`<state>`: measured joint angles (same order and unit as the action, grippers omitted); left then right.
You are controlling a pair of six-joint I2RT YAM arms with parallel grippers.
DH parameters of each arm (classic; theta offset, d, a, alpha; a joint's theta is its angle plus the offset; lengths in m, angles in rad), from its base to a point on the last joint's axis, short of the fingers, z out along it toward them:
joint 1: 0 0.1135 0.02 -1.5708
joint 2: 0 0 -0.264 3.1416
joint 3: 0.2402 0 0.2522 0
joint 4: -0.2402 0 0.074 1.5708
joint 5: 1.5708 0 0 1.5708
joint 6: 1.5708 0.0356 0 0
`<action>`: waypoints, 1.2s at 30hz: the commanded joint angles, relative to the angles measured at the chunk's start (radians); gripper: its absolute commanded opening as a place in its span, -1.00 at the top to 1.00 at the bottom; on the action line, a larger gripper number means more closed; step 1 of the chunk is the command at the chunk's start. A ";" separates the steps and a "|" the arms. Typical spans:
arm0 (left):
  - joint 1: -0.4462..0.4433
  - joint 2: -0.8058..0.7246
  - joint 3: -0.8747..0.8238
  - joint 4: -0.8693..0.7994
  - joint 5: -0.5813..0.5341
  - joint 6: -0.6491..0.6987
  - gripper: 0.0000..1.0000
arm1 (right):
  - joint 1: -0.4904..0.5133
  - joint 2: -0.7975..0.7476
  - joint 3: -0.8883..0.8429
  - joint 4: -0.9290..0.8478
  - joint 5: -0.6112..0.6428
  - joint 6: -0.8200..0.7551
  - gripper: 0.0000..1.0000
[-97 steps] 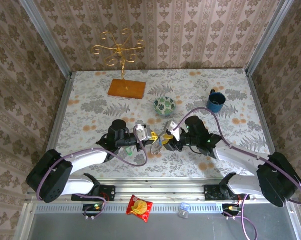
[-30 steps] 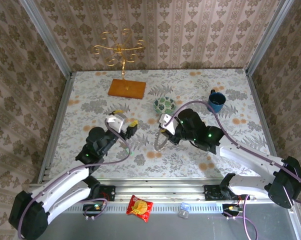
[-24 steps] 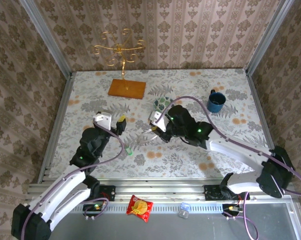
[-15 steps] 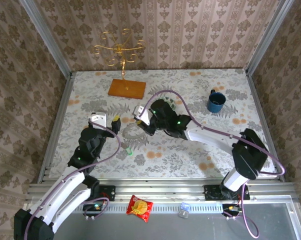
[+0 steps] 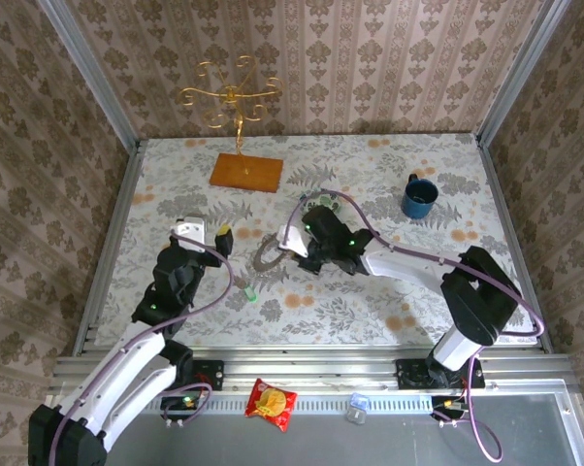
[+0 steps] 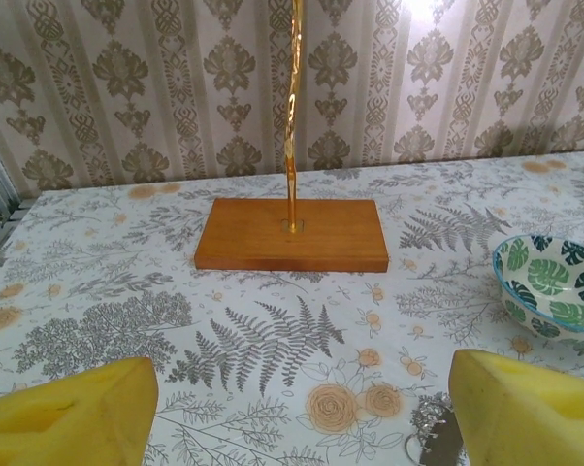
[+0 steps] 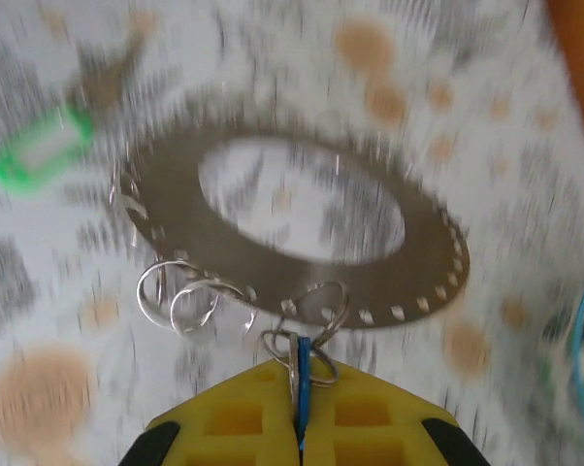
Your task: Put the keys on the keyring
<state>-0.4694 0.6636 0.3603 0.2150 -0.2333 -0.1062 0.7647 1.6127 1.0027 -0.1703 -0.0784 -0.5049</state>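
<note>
- Left of the keyring, the left hand has drawn back, pads wide apart, empty.
- The green key lies loose on the tabletop just beside the keyring, still unthreaded.
- The right hand has carried the keyring leftward, clamped on the blue key at its rim.

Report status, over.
Left gripper open, empty. Right gripper shut on blue-headed key at rim of flat grey keyring. Green-headed key loose on table, off ring. Green-patterned bowl stands apart.

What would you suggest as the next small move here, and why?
Probably lower the open left gripper toward the green key: it lies loose beside the keyring, while the right gripper is shut on the blue key at the small loops on the ring's edge.
</note>
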 commanded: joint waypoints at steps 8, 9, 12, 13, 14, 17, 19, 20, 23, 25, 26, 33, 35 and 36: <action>0.036 0.059 0.019 0.014 0.037 -0.072 -0.58 | -0.014 -0.017 -0.064 -0.288 0.218 -0.172 0.77; 0.041 0.059 0.020 0.011 0.044 -0.081 -0.58 | -0.016 -0.011 -0.064 -0.293 0.231 -0.180 0.71; 0.056 0.063 0.034 -0.020 0.067 -0.112 -0.58 | -0.021 0.007 -0.063 -0.303 0.264 -0.195 0.36; 0.064 0.068 0.043 -0.038 0.080 -0.119 -0.59 | -0.024 0.008 -0.059 -0.306 0.271 -0.195 0.31; 0.073 0.073 0.055 -0.057 0.098 -0.126 -0.60 | -0.029 0.004 -0.058 -0.308 0.271 -0.191 0.25; 0.090 0.096 0.088 -0.110 0.148 -0.136 -0.61 | -0.049 -0.038 -0.037 -0.317 0.233 -0.145 0.17; 0.095 0.117 0.108 -0.130 0.184 -0.137 -0.62 | -0.068 -0.081 -0.018 -0.323 0.187 -0.064 0.16; 0.095 0.126 0.116 -0.137 0.203 -0.137 -0.62 | -0.080 -0.107 -0.008 -0.325 0.162 -0.005 0.15; 0.095 0.160 0.132 -0.142 0.265 -0.147 -0.62 | -0.096 -0.167 -0.008 -0.305 0.114 0.233 0.15; 0.094 0.184 0.136 -0.141 0.296 -0.167 -0.62 | -0.094 -0.200 -0.032 -0.288 0.081 0.399 0.15; 0.094 0.195 0.138 -0.145 0.310 -0.176 -0.60 | -0.090 -0.213 -0.047 -0.282 0.079 0.522 0.15; 0.078 0.236 0.140 -0.179 0.296 -0.218 -0.58 | 0.019 -0.274 -0.092 -0.304 0.115 1.077 0.28; 0.078 0.238 0.136 -0.184 0.282 -0.227 -0.58 | 0.065 -0.248 -0.072 -0.336 0.131 1.152 0.30; 0.078 0.237 0.135 -0.187 0.274 -0.231 -0.58 | 0.085 -0.229 -0.050 -0.359 0.144 1.189 0.30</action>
<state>-0.3855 0.9024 0.4728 0.0490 0.0490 -0.2974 0.8043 1.3548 0.9260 -0.4614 0.0296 0.4309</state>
